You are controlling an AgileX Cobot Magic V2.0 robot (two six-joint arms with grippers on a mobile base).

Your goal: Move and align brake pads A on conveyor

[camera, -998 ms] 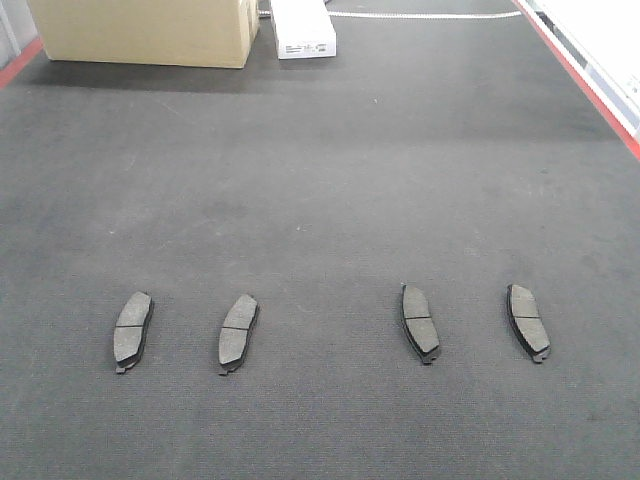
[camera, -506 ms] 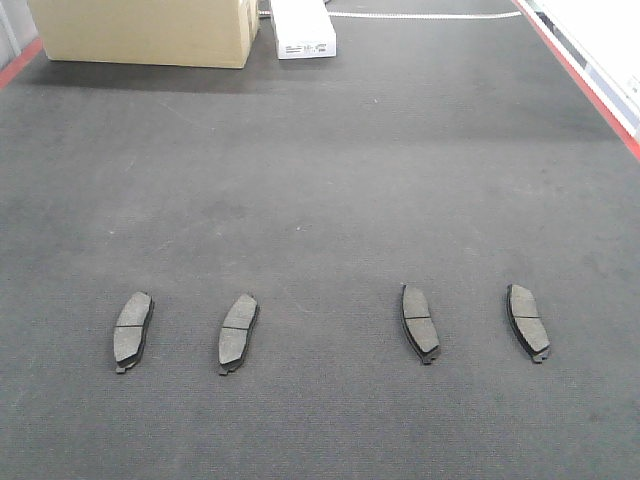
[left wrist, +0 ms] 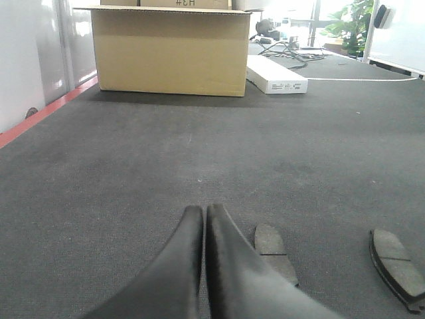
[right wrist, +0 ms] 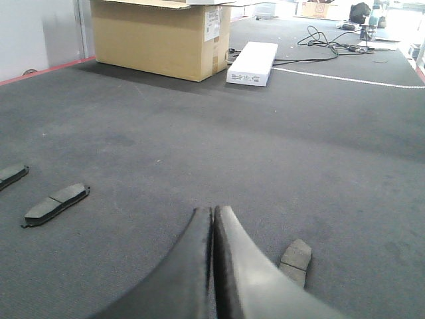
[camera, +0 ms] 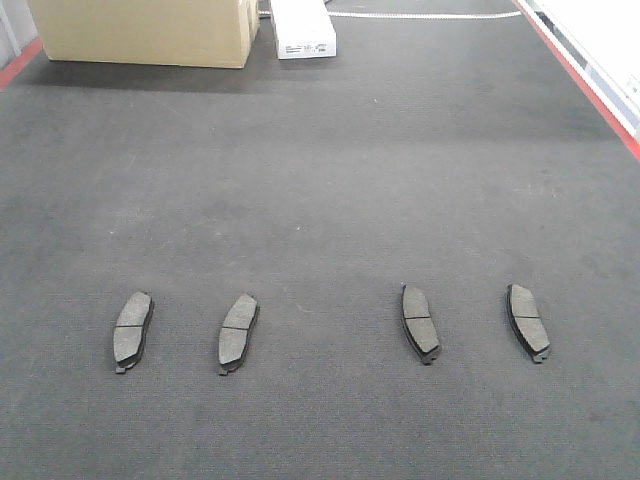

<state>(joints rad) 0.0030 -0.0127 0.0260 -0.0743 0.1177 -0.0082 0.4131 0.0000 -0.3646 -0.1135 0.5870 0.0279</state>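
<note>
On the dark grey conveyor (camera: 320,180), several brake pads A lie in a near row. Two sit on the left (camera: 132,331) (camera: 238,331) and two on the right (camera: 420,322) (camera: 528,321), all lengthwise and slightly tilted. Neither gripper shows in the front view. In the left wrist view my left gripper (left wrist: 202,210) is shut and empty, well above the belt. One pad (left wrist: 271,247) lies just right of its fingers and another (left wrist: 397,264) further right. My right gripper (right wrist: 212,211) is also shut and empty, with one pad (right wrist: 296,260) to its right and two (right wrist: 56,203) (right wrist: 12,174) far left.
A large cardboard box (camera: 145,32) and a flat white box (camera: 302,28) stand at the far end of the belt. Red edge strips run along the left (camera: 18,62) and right (camera: 590,85) sides. Cables (right wrist: 332,40) lie beyond the white box.
</note>
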